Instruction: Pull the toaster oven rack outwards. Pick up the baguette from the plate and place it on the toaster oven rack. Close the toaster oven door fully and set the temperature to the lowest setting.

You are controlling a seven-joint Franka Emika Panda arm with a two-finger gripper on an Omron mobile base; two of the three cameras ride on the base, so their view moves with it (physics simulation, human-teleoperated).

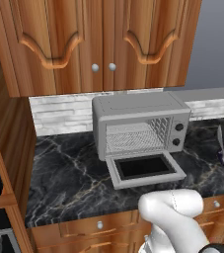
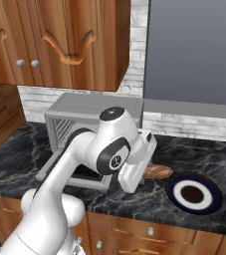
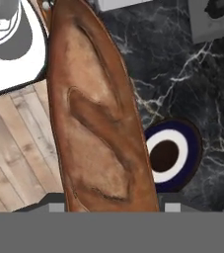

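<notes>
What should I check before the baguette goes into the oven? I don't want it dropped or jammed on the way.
1. Baguette held in the gripper: ok, it is lifted clear of the plate.
2. Toaster oven door open: ok, it lies flat on the counter.
3. Toaster oven rack pulled outwards: cannot tell, it looks to sit inside the cavity.
4. Path from plate to toaster oven: ok, only bare counter between them.
5. Grip centred on the loaf: cannot tell, one end of it is hidden by the gripper.
</notes>
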